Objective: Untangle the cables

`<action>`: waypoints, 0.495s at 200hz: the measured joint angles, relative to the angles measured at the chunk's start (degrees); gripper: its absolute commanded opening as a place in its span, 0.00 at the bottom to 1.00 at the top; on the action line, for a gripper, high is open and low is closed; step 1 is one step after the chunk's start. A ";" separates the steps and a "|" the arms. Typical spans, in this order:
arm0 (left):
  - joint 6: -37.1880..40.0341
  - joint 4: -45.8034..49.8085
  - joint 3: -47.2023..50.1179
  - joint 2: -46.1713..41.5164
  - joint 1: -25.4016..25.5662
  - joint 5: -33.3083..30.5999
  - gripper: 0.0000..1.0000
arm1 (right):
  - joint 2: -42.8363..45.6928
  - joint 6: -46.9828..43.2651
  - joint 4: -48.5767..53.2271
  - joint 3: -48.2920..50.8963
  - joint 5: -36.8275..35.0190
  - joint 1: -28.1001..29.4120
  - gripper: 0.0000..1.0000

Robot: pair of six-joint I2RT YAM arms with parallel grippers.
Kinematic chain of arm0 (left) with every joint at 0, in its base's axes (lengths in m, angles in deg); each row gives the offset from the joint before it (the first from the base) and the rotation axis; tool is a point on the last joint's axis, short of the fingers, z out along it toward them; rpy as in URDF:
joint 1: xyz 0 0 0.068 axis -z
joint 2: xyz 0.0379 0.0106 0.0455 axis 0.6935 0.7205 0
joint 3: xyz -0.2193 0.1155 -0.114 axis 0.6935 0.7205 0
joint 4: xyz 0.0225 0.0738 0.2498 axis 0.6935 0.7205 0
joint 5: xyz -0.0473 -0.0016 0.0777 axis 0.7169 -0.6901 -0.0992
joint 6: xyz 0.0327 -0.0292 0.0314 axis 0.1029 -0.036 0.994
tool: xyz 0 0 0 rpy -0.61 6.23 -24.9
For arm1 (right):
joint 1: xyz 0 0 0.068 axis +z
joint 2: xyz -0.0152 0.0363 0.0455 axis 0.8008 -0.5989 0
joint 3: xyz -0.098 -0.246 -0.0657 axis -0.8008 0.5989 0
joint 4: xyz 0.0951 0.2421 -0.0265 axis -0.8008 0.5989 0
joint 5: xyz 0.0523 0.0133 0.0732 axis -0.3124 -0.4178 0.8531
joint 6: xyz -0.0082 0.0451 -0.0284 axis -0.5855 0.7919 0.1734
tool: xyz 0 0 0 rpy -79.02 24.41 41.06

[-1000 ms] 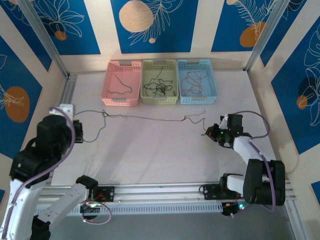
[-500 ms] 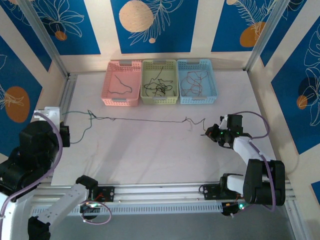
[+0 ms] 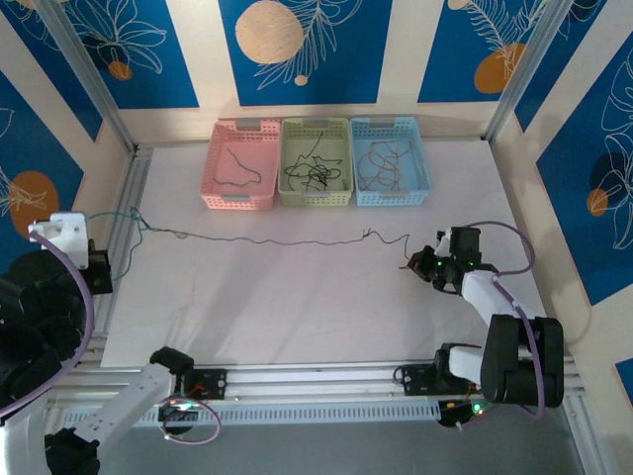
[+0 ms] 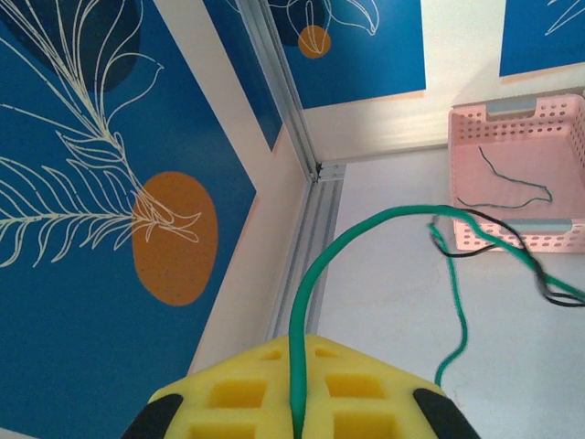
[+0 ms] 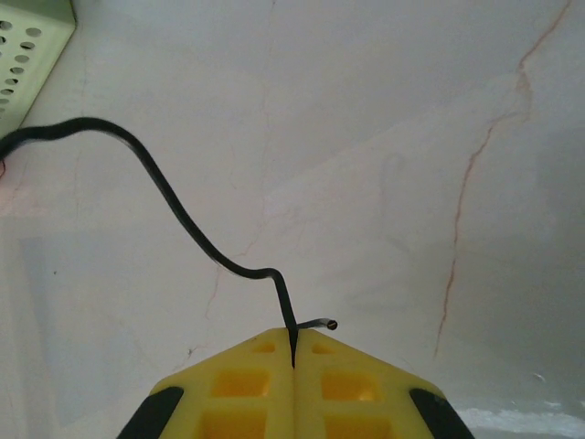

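Along the back of the white table (image 3: 297, 307) stand three baskets side by side: a pink basket (image 3: 240, 178), a green basket (image 3: 316, 175) and a blue basket (image 3: 391, 174), each with thin loose wires lying in it. Nothing sits between them and the arms except the cables themselves. The left gripper (image 4: 297, 366) is out past the table's left edge, above the aluminium rail (image 4: 302, 265) by the blue wall panel (image 4: 110, 183). Its yellow pads are pressed together on the green cable (image 4: 366, 229), which arches up out of them toward the pink basket, with a loose tail dropping to the table. Near that basket's front wall the green cable crosses the black cable (image 5: 174, 210), and the two look wound round each other there, though the strands are blurred at that spot. From above, one thin dark line runs across the table to the right gripper (image 5: 292, 352), too fine to tell where green gives way to black. The right gripper sits low over the table's right side, its pads closed on the black cable just short of the cut end, which pokes out to one side. A corner of the green basket is cut off at the upper left of the right wrist view. The lower part of both pairs of pads falls outside the wrist views.
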 measured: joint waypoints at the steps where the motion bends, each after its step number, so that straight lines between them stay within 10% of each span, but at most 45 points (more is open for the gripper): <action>1: 0.00 0.00 0.00 0.00 0.00 0.00 0.00 | 0.00 0.00 0.00 0.00 0.00 0.00 0.00; 99: 1.36 1.14 -9.09 0.66 0.39 -1.92 0.00 | -0.02 0.20 0.00 0.04 -0.17 -0.83 0.00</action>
